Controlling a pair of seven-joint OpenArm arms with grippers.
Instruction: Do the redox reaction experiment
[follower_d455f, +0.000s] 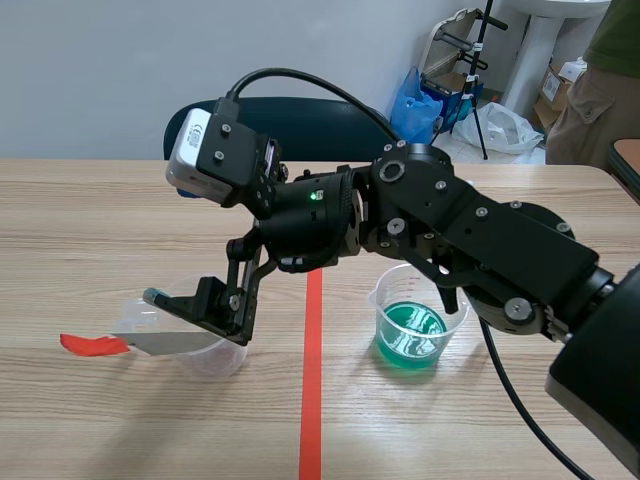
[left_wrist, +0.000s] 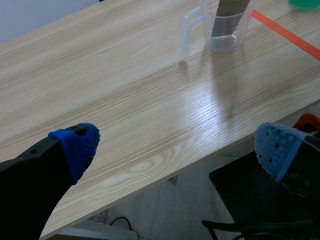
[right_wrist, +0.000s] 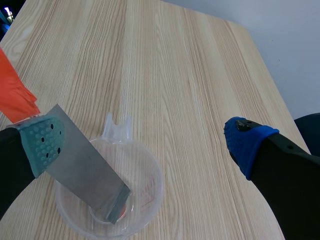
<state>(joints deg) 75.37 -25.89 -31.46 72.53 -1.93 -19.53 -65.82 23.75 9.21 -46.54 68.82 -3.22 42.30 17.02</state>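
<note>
On the pale wood-grain surface (follower_d455f: 100, 230), a red tape line (follower_d455f: 312, 400) runs near to far. Left of it stands a clear plastic beaker (follower_d455f: 215, 355) holding a grey metal strip with a red-taped end (follower_d455f: 160, 343); right of it, a clear beaker of green liquid (follower_d455f: 410, 335). The black right arm (follower_d455f: 480, 240) reaches across, its jaws wide open above the left beaker — whether a pad touches the strip is unclear. The left arm's jaws gape at the surface's edge. Beyond: a dark chair (follower_d455f: 300, 115) and a person (follower_d455f: 590, 90) — cut off, far right.
</note>
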